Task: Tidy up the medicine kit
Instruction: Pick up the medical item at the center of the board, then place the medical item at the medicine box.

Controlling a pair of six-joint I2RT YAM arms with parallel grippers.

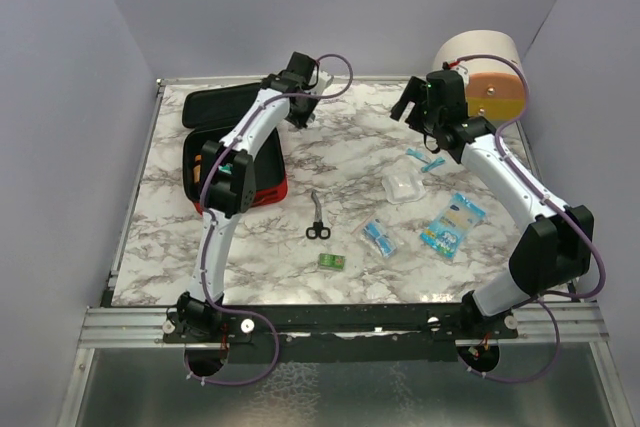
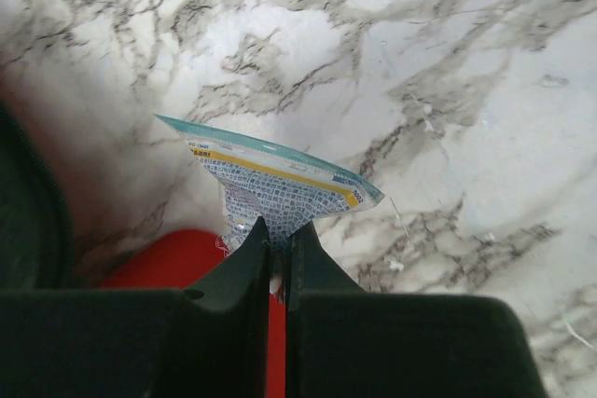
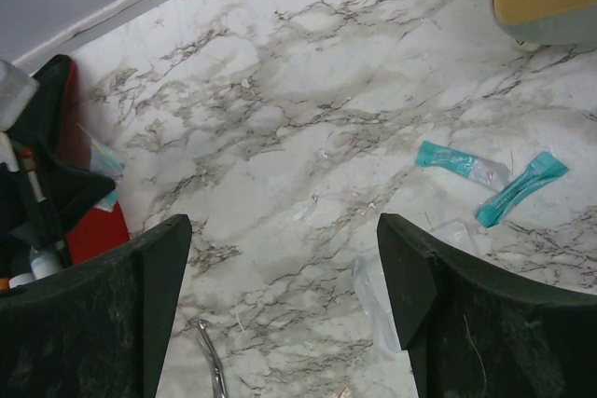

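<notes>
The red medicine kit [image 1: 272, 190] lies open at the left, black inside, with its lid [image 1: 222, 104] flat behind it. My left gripper [image 1: 304, 114] hovers above the table right of the lid. In the left wrist view it [image 2: 277, 230] is shut on a thin blue-patterned packet [image 2: 280, 184] with a yellow stripe and teal edge, above the kit's red rim [image 2: 177, 263]. My right gripper [image 1: 409, 107] is open and empty, raised at the back right. In its wrist view [image 3: 280, 230] the jaws stand wide apart above bare marble.
Scissors [image 1: 318, 218], a small green packet [image 1: 332, 261], a small blue packet [image 1: 378, 237], a larger blue packet [image 1: 453, 222], a clear pouch [image 1: 403, 187] and teal-wrapped pieces [image 1: 428, 159] lie on the marble. A round cream-orange container [image 1: 485, 72] stands back right. Walls enclose the table.
</notes>
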